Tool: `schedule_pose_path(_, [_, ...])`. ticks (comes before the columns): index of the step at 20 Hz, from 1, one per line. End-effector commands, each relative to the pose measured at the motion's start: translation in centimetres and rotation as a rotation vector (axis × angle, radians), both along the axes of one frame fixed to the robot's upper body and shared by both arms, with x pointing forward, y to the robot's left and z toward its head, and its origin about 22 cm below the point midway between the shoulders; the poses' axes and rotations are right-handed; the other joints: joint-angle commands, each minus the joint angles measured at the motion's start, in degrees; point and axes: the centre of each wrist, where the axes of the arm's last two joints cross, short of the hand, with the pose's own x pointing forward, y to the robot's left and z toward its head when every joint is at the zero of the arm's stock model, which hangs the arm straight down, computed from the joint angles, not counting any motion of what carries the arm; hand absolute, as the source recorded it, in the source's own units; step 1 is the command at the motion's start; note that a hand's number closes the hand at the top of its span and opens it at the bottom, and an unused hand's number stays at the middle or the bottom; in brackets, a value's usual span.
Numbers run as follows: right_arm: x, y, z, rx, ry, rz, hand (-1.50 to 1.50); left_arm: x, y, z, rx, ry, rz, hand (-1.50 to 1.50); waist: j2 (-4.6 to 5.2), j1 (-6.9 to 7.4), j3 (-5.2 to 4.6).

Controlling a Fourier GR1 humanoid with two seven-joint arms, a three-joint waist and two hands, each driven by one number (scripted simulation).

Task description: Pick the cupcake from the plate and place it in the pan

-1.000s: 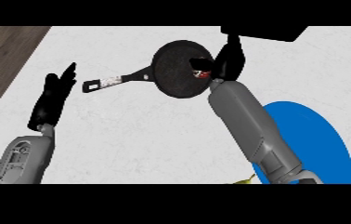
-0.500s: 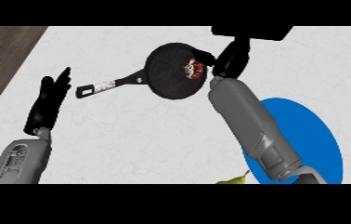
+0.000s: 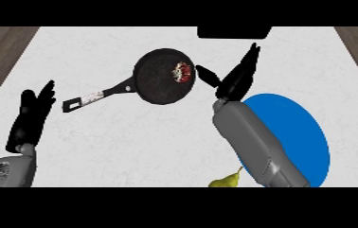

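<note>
Inspection of the head view.

1. The cupcake (image 3: 183, 72) lies inside the black pan (image 3: 157, 80), close to the pan's right rim. Nothing touches it. Half a second ago the right robot hand was curled over that rim, right at the cupcake; the cupcake is now released and sits alone.

2. The right robot hand (image 3: 234, 83) has withdrawn from the pan. It stands just beside the pan's right edge, clear of it, with fingers straight and pointing up the view and the thumb spread out toward the pan. It holds nothing.

3. The left robot hand (image 3: 31, 116) rests at the left edge of the view, fingers straight and pointing up, unchanged in posture from the earlier frames.

4. The pan sits on the white table (image 3: 140, 142), its handle (image 3: 98, 94) pointing toward the lower left, much as before.

5. The blue plate (image 3: 297, 123) lies at the lower right, partly covered by the right forearm. No cupcake is visible on it.

6. A yellow-green pear (image 3: 227, 180) shows at the lower edge, just beside the forearm.

7. A dark object (image 3: 234, 31) sits at the table's far edge; its nature cannot be determined.
</note>
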Motion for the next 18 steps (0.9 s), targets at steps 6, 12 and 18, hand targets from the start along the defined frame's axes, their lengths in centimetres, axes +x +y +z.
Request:
schedule_pose_path(6, [-8.6, -1.5, -2.3, 0.076, -0.069, 0.045, -1.50, -3.0, 2.5, -1.7, 0.007, 0.019, 0.071, 0.00, -0.81, -4.12, -0.12])
schedule_pose_path(12, [-15.1, -3.9, -1.7, 0.081, -0.040, 0.051, -1.50, -2.6, 2.5, 0.6, 0.010, 0.003, 0.059, 0.00, -0.67, -3.76, -0.13])
schedule_pose_path(18, [-23.3, -7.0, 0.9, 0.051, -0.028, 0.045, -1.50, -1.9, 1.1, -0.1, -0.006, 0.008, 0.075, 0.00, -0.16, -3.24, -0.09])
